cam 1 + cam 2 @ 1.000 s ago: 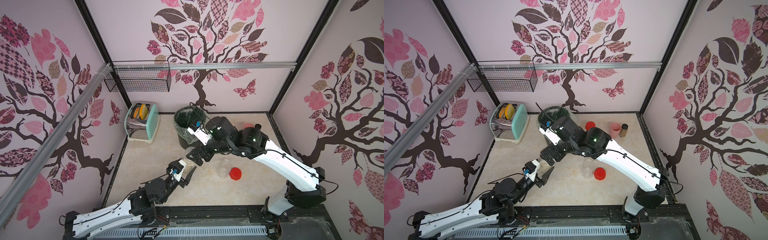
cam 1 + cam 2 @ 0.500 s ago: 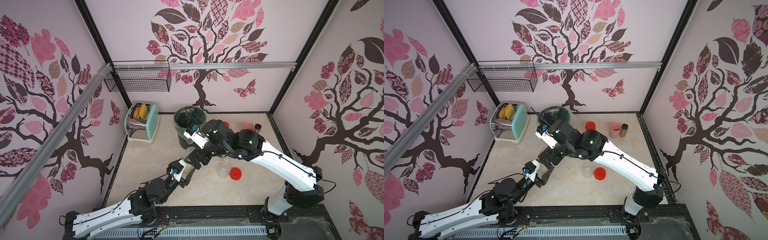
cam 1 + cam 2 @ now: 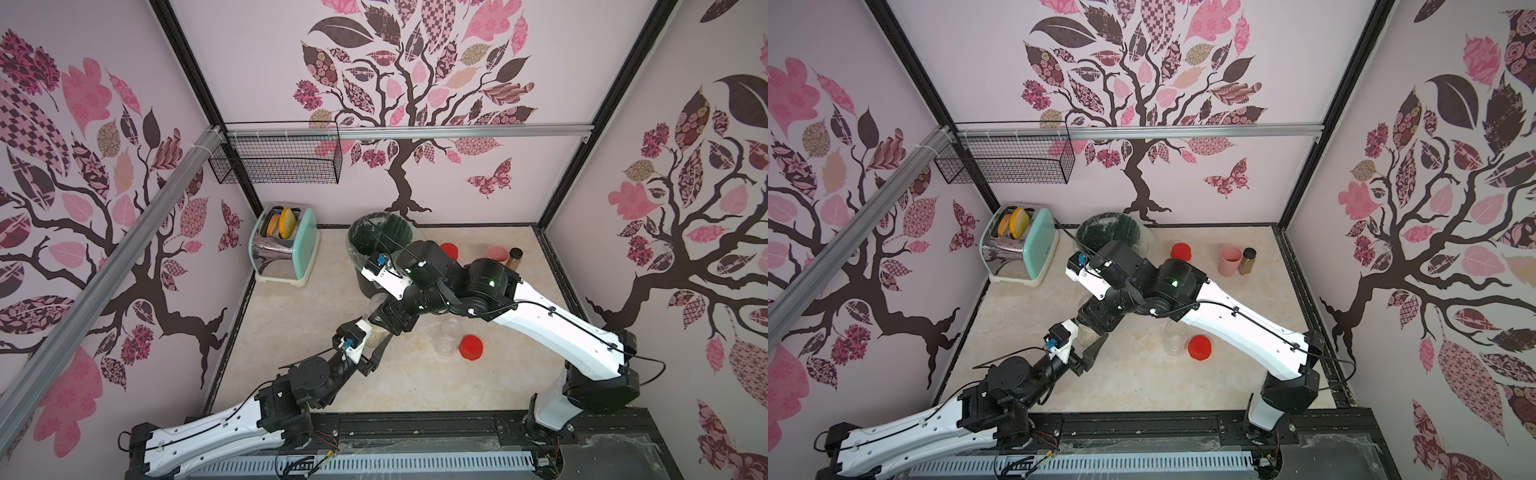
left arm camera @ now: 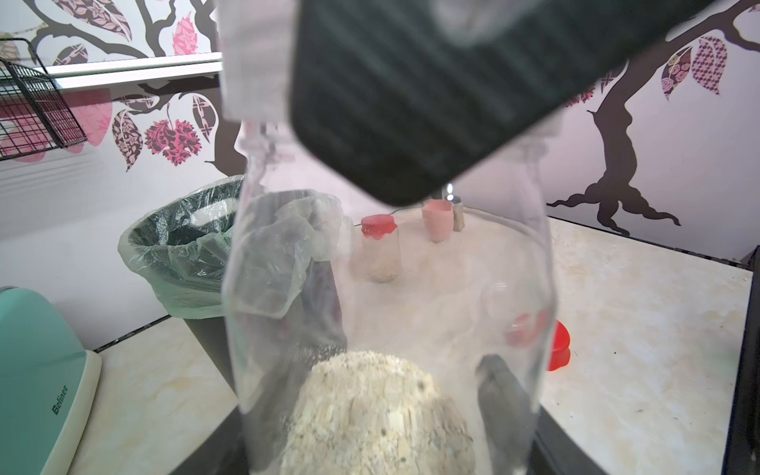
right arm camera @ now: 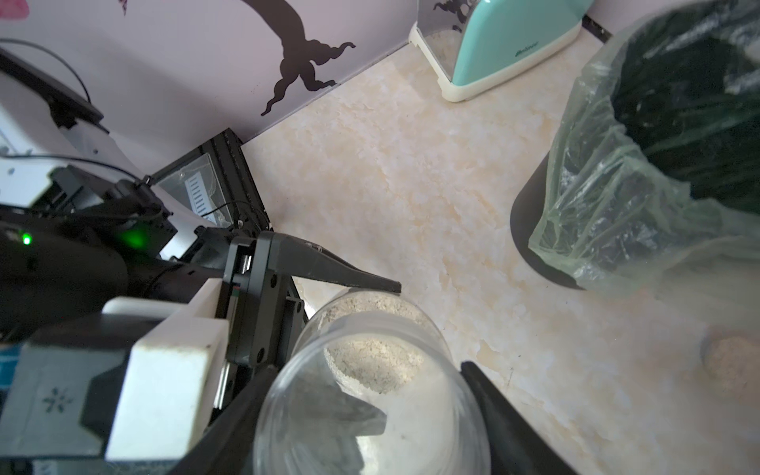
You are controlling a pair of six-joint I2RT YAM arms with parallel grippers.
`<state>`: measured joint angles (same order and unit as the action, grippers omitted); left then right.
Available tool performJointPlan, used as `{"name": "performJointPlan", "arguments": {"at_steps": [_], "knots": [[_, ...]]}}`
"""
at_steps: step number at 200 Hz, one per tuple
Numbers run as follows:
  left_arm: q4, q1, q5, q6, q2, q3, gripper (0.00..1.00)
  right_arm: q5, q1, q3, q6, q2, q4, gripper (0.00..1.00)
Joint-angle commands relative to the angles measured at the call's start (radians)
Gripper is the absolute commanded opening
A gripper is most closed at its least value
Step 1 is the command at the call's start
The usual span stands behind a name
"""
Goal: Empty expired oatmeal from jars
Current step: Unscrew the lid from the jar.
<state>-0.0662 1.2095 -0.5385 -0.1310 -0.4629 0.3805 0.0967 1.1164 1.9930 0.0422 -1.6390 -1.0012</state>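
A clear jar with pale oatmeal in its bottom is held over the table by both arms. My left gripper is shut on its lower part, and one finger lies along the wall. My right gripper is shut on the jar's top end, a finger on each side. A second, open jar stands empty beside a red lid. A red-lidded jar with oatmeal stands at the back.
A black bin with a clear liner stands just behind the arms. A mint toaster is at the back left. A pink cup and a brown bottle stand at the back right.
My right arm came down toward the left gripper and its jaws closed on the top of the held jar. The left arm and jar stayed put.
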Motion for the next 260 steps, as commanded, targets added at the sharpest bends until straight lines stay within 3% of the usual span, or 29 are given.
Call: {"name": "performJointPlan", "arguments": {"at_steps": [1, 36, 64, 133, 146, 156, 166, 174, 210, 260], "knots": [[0.013, -0.006, -0.01, 0.037, 0.015, 0.018, 0.35, 0.103, 0.001, 0.057, -0.218, 0.02, -0.04, 0.53], [0.047, -0.005, -0.003, 0.082, 0.031, 0.01, 0.35, 0.278, -0.017, 0.088, -0.643, 0.032, -0.168, 0.43], [0.091, -0.006, -0.003, 0.098, 0.04, 0.02, 0.34, 0.362, -0.04, 0.147, -0.81, 0.023, -0.235, 0.39], [0.079, -0.006, 0.001, 0.091, 0.067, 0.019, 0.34, 0.377, -0.082, 0.21, -0.876, -0.041, -0.289, 0.41], [0.073, -0.006, 0.004, 0.088, 0.063, 0.023, 0.34, 0.372, -0.082, 0.205, -0.871, -0.039, -0.276, 0.47], [0.072, -0.006, 0.007, 0.085, 0.063, 0.025, 0.34, 0.356, -0.081, 0.197, -0.851, -0.037, -0.255, 0.61], [0.068, -0.005, 0.009, 0.081, 0.066, 0.023, 0.34, 0.34, -0.082, 0.194, -0.819, -0.032, -0.231, 0.87], [0.062, -0.006, 0.009, 0.078, 0.073, 0.02, 0.34, 0.32, -0.082, 0.192, -0.783, -0.029, -0.206, 0.99], [0.033, -0.005, 0.008, 0.061, 0.085, 0.006, 0.34, 0.187, -0.082, 0.239, -0.594, -0.024, -0.113, 1.0], [-0.008, -0.005, -0.001, 0.028, 0.057, 0.006, 0.34, -0.002, -0.082, 0.411, -0.039, -0.102, -0.14, 1.0]]}}
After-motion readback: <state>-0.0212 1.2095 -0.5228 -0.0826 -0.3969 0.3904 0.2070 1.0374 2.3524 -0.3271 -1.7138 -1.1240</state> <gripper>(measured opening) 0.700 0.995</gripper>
